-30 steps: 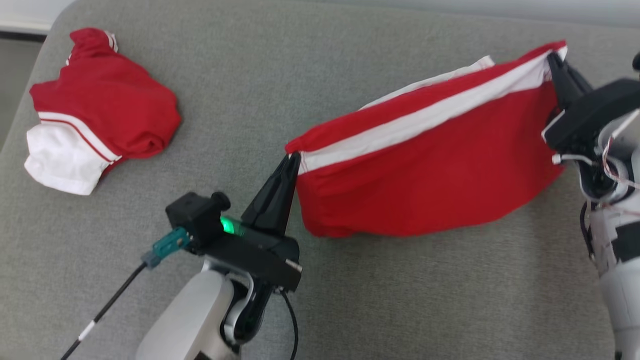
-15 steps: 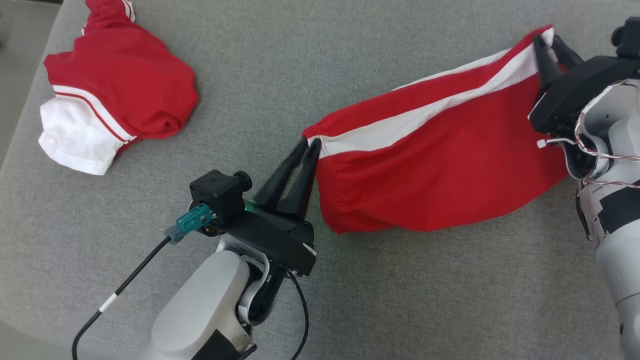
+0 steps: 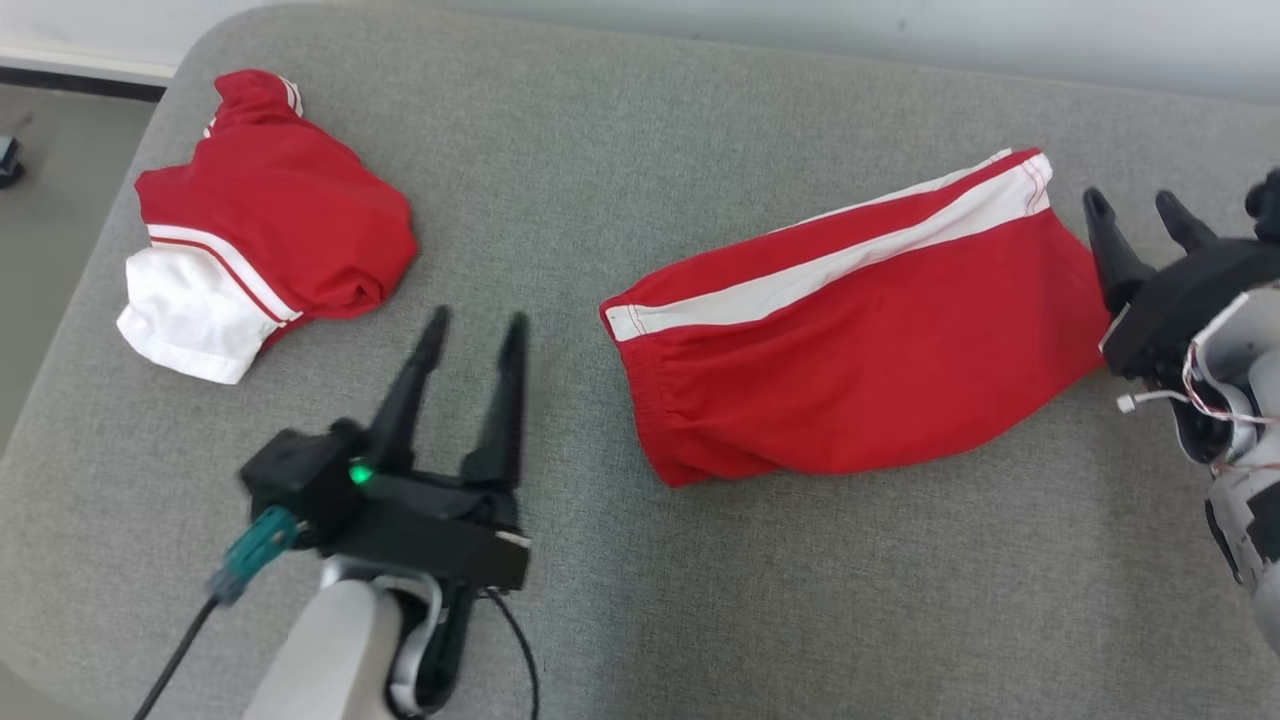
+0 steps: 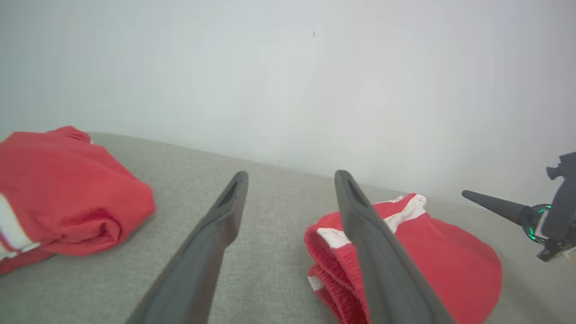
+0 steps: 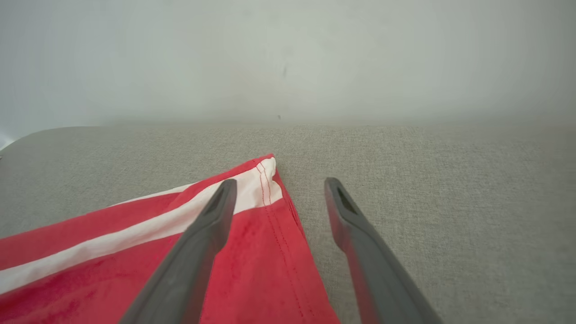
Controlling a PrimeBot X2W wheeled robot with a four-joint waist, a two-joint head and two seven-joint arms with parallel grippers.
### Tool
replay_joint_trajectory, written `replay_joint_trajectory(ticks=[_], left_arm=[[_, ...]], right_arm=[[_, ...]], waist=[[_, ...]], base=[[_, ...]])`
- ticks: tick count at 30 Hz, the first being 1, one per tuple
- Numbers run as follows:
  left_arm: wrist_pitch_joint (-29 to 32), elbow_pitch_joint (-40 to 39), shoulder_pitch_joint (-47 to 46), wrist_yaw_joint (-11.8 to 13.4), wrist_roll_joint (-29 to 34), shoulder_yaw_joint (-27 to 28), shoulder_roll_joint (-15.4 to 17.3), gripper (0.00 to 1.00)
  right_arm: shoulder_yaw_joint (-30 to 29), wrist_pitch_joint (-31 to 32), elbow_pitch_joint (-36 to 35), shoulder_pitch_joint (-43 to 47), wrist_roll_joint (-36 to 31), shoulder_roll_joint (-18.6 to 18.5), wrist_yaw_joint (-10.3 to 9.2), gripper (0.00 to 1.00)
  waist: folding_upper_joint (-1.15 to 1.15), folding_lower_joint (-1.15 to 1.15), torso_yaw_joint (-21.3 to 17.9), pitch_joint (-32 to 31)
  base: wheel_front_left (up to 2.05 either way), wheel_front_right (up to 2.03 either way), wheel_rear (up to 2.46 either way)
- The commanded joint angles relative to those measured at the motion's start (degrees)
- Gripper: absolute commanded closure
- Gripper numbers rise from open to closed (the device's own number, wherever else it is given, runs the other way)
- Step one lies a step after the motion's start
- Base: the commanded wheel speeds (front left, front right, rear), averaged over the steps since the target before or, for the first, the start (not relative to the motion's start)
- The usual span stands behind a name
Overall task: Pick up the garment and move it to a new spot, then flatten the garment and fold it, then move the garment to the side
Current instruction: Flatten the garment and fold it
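The garment (image 3: pixel 860 330), red shorts with a white side stripe, lies folded flat on the grey cushion, right of centre. My left gripper (image 3: pixel 475 325) stands open to the left of its waistband end, apart from the cloth. At the garment's other end, just past the hem corner, my right gripper (image 3: pixel 1135 205) is open too. In the left wrist view the garment (image 4: pixel 450 265) lies behind the right finger. The right wrist view has the garment's hem corner (image 5: pixel 265 220) in the gap between the open fingers.
A second red and white garment (image 3: pixel 260 240) lies crumpled at the far left of the grey cushion (image 3: pixel 600 150). The cushion's rounded left edge drops to the floor. A pale wall runs behind it.
Both grippers have opened and let go of the garment, which now rests on the cushion. Both arms have drawn back from its ends. The head camera has also shifted.
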Motion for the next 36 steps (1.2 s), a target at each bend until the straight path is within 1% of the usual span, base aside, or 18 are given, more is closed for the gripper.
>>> replay_joint_trajectory(ticks=[1, 7, 11, 16, 20, 21, 22, 23, 26, 30, 36], left_arm=[[-0.2, -1.7, 1.9, 0.1, 1.5, 2.2, -0.2, 0.0], [-0.2, -6.4, 7.1, 0.9, 11.0, 9.1, 0.3, 0.0], [-0.2, -8.4, 10.3, 0.7, 15.1, 12.6, -0.6, 0.0], [-0.2, -8.2, 12.8, 0.0, 17.5, 15.1, -1.6, 0.0], [-0.2, -7.7, 13.4, -0.5, 17.9, 16.2, -2.3, 0.0], [-0.2, -7.6, 13.4, -0.7, 18.0, 16.3, -2.4, 0.0], [-0.2, -7.4, 13.4, -0.8, 18.1, 16.4, -2.5, 0.0], [-0.2, -7.1, 13.5, -1.0, 18.1, 16.4, -2.6, 0.0], [-0.2, -6.1, 13.7, -1.0, 18.4, 16.3, -2.7, 0.0], [-0.2, -5.1, 14.9, -1.3, 18.7, 16.4, -2.9, 0.0], [-0.2, -4.2, 17.0, -1.4, 19.4, 16.8, -3.0, 0.0]], right_arm=[[0.3, -0.4, 0.0, 1.2, 0.7, -0.8, -0.13, 0.0], [0.8, -0.8, 1.6, 3.5, 2.5, -1.8, -0.13, 0.0], [1.2, -0.3, 3.2, 3.7, 2.5, -1.6, -0.13, 0.0], [1.6, 0.0, 5.5, 3.6, 2.7, -1.0, -0.13, 0.0], [2.7, 2.5, 7.4, 3.5, 3.1, -0.1, -0.13, 0.0], [3.0, 3.2, 7.8, 3.6, 3.3, 0.1, -0.13, 0.04], [3.3, 3.9, 8.0, 3.8, 3.5, 0.3, -0.13, 0.65], [3.7, 4.4, 8.2, 3.9, 3.7, 0.3, -0.13, 1.0], [4.0, 4.4, 8.5, 4.4, 4.9, 0.6, -0.13, 1.0], [3.6, 2.7, 8.2, 5.8, 7.1, 0.4, -0.13, 1.0], [3.2, 0.3, 6.4, 10.3, 10.7, -1.0, -0.13, 1.0]], waist=[[0.0, 0.01, 0.0, -0.7], [0.0, 0.01, 0.0, -0.4], [0.0, 0.01, 0.2, 0.3], [0.0, 0.01, 0.7, 0.8], [0.0, 0.01, 1.3, 1.0], [0.0, 0.01, 1.4, 1.0], [0.0, 0.01, 1.5, 0.9], [0.0, 0.01, 1.5, 0.8], [0.0, 0.01, 1.4, -0.1], [0.0, 0.01, 0.6, -2.2], [0.0, 0.01, -1.3, -5.7]], base=[[0.0, 0.0, 0.0], [0.0, 0.0, 0.0], [0.0, 0.0, 0.0], [0.0, 0.0, 0.0], [0.0, 0.0, 0.0], [0.0, 0.0, 0.0], [0.0, 0.0, 0.0], [0.0, 0.0, 0.0], [0.0, 0.0, 0.0], [0.0, 0.0, 0.0], [0.0, 0.0, 0.0]])
